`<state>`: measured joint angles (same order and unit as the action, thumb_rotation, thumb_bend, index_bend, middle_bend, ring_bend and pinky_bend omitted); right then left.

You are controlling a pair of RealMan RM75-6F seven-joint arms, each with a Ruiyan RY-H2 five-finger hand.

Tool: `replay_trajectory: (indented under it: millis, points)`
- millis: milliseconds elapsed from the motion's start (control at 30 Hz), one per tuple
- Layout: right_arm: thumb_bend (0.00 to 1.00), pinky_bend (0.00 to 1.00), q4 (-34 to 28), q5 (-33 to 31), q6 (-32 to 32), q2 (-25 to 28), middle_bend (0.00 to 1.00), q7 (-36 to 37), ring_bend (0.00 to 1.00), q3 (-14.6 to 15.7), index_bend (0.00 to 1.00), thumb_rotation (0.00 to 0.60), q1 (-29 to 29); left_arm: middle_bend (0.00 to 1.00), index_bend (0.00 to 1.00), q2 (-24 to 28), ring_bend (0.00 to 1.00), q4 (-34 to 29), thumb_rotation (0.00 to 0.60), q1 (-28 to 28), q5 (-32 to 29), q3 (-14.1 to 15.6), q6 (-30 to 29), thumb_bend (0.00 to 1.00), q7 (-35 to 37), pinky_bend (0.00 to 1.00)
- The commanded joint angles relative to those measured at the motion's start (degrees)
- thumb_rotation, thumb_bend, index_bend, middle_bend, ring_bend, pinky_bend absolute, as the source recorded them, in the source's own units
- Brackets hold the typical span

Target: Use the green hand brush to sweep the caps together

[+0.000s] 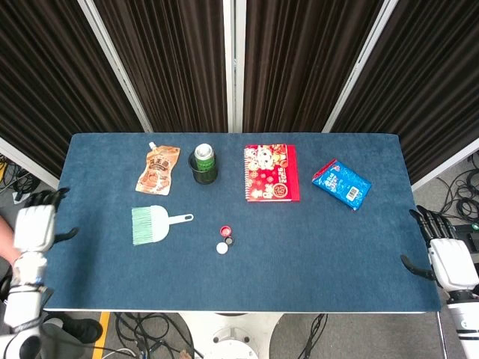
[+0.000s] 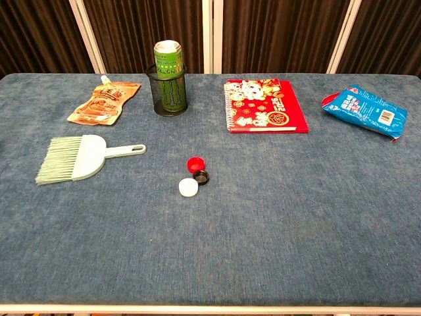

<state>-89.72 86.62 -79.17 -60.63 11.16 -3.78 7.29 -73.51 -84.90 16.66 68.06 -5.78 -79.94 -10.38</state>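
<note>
The green hand brush (image 1: 153, 224) (image 2: 77, 157) lies flat on the blue table, bristles to the left, handle pointing right. No hand touches it. Three caps sit bunched together near the table's middle: a red cap (image 1: 224, 229) (image 2: 195, 164), a black cap (image 1: 230, 241) (image 2: 201, 176) and a white cap (image 1: 221, 248) (image 2: 188, 187). My left hand (image 1: 36, 226) hangs off the table's left edge, fingers apart, holding nothing. My right hand (image 1: 446, 258) is off the right edge, fingers spread and empty. Neither hand shows in the chest view.
A green can in a black mesh cup (image 1: 203, 164) (image 2: 169, 78) stands at the back. An orange pouch (image 1: 158, 169) (image 2: 104, 103) lies left of it. A red notebook (image 1: 271, 173) (image 2: 264, 105) and a blue snack packet (image 1: 341, 183) (image 2: 366, 110) lie further right.
</note>
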Motion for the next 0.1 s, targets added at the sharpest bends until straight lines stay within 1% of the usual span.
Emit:
replay_trajectory:
  millis: [33, 100]
  points:
    - [0.19, 0.0, -0.41, 0.87, -0.46, -0.17, 0.0, -0.27, 0.0, 0.35, 0.0, 0.6, 0.11, 0.28, 0.2, 3.68, 0.18, -6.92, 0.6, -4.23, 0.66, 3.03, -3.72, 0.12, -3.3, 0.18]
    - [0.2, 0.0, -0.69, 1.53, -0.88, -0.38, 0.0, -0.66, 0.0, 0.38, 0.0, 0.6, 0.25, 0.28, 0.2, 3.99, 0.18, -9.09, 0.6, -5.41, 1.07, 3.4, -5.11, 0.12, -3.71, 0.18]
